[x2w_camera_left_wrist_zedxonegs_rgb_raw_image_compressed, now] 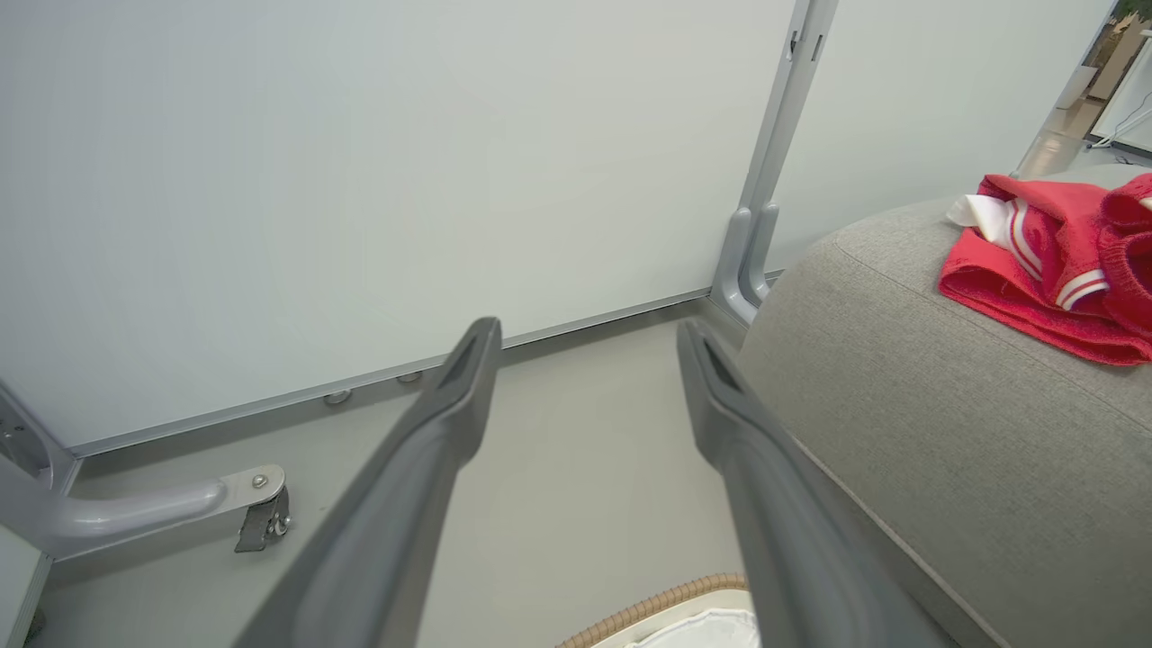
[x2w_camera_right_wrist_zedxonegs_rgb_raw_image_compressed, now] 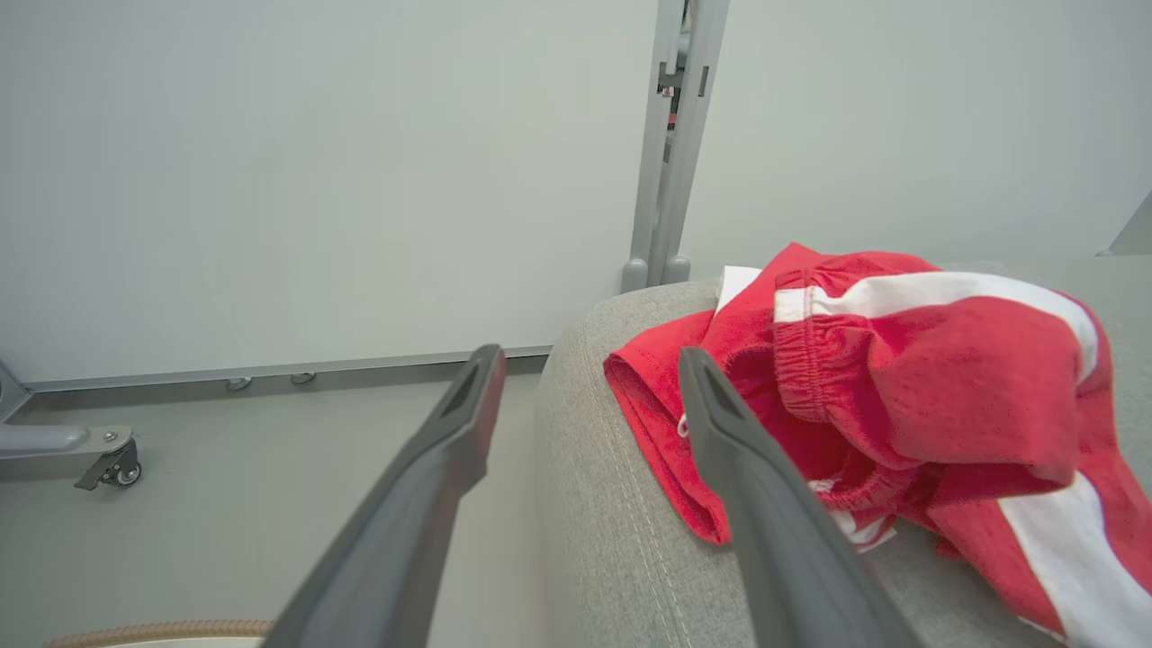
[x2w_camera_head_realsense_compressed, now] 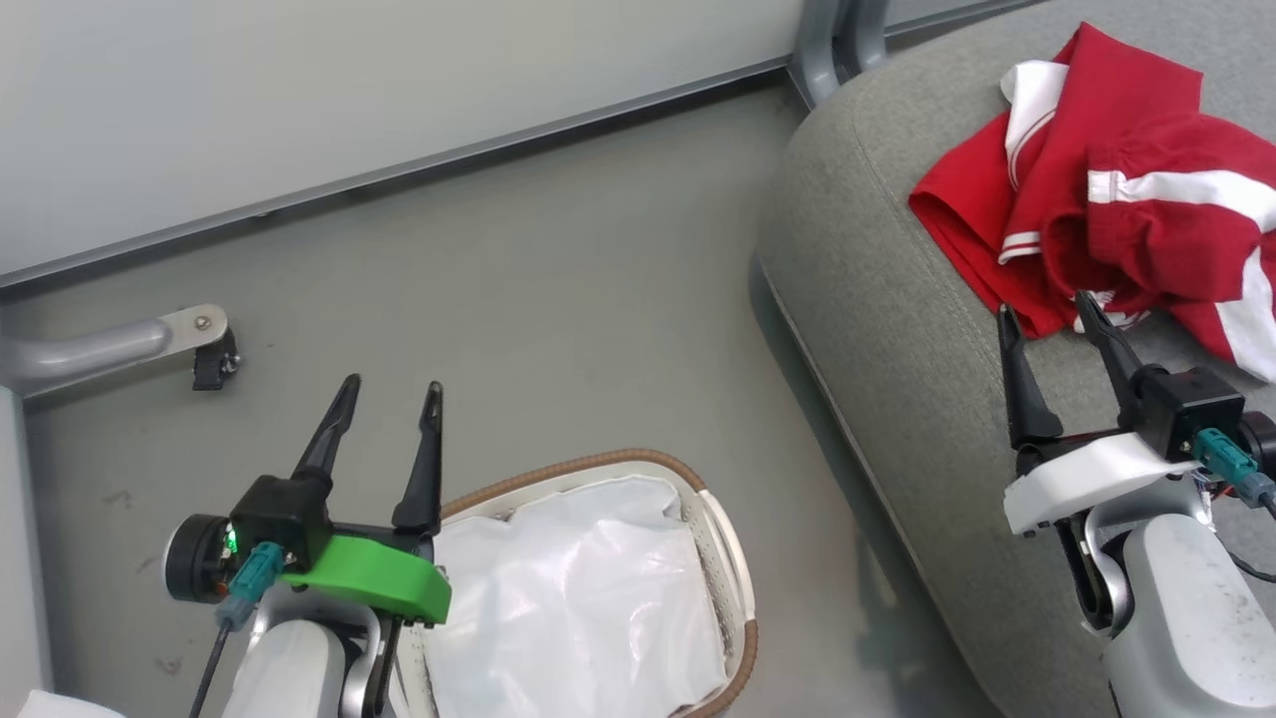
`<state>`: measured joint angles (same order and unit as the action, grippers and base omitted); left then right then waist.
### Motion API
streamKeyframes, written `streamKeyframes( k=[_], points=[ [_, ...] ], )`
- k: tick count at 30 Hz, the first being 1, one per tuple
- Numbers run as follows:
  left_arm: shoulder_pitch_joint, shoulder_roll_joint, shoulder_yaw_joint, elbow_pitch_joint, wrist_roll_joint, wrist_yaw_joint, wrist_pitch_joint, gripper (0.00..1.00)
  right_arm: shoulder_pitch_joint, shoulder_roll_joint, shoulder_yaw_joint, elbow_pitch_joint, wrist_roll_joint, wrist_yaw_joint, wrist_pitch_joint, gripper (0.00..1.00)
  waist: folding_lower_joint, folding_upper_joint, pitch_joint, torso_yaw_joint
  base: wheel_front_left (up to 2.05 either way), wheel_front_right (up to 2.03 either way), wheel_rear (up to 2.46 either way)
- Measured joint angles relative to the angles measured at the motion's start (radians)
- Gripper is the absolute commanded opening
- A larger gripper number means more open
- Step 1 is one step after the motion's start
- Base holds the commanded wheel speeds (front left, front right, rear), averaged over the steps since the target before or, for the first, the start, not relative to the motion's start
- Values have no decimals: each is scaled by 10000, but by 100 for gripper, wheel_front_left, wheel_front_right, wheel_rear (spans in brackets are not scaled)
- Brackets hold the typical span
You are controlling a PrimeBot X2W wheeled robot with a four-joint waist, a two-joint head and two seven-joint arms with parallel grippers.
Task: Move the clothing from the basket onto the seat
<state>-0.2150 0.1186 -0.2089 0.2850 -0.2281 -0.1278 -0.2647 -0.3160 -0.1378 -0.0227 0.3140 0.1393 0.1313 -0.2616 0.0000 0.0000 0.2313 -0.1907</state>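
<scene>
The red clothing [x2w_camera_head_realsense_compressed: 1107,189] with white stripes lies in a heap on the grey seat [x2w_camera_head_realsense_compressed: 897,299] at the upper right; it also shows as clothing [x2w_camera_right_wrist_zedxonegs_rgb_raw_image_compressed: 882,387] on the seat [x2w_camera_right_wrist_zedxonegs_rgb_raw_image_compressed: 594,504] and as clothing [x2w_camera_left_wrist_zedxonegs_rgb_raw_image_compressed: 1053,252] on the seat [x2w_camera_left_wrist_zedxonegs_rgb_raw_image_compressed: 918,405]. My right gripper [x2w_camera_head_realsense_compressed: 1045,311] hovers open just in front of the heap, holding nothing. The basket [x2w_camera_head_realsense_compressed: 718,558] stands on the floor at the bottom centre, only its white liner [x2w_camera_head_realsense_compressed: 578,608] showing inside. My left gripper [x2w_camera_head_realsense_compressed: 392,384] is open above the basket's left rim, with nothing between its fingers.
A pale wall panel [x2w_camera_head_realsense_compressed: 299,100] with a grey base rail runs across the back. A grey metal leg with a caster [x2w_camera_head_realsense_compressed: 204,349] juts from the left, and a grey post foot [x2w_camera_head_realsense_compressed: 837,40] stands behind the seat. Grey floor [x2w_camera_head_realsense_compressed: 558,319] lies between basket and wall.
</scene>
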Motion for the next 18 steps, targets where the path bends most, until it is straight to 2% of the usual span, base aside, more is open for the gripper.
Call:
streamKeyframes(
  k=[8, 18],
  points=[
    [551, -316, 1488, 226, 633, 38, 0, 100, 220, 508, 418, -506, 117, 0, 0, 100, 0, 0, -591, 832, 0, 0, 0],
    [1465, -520, 2414, 489, 809, 31, 0, 100, 1015, 677, 571, -397, 190, 0, 0, 100, 0, 0, -1416, 1489, 0, 0, 0]
  ],
)
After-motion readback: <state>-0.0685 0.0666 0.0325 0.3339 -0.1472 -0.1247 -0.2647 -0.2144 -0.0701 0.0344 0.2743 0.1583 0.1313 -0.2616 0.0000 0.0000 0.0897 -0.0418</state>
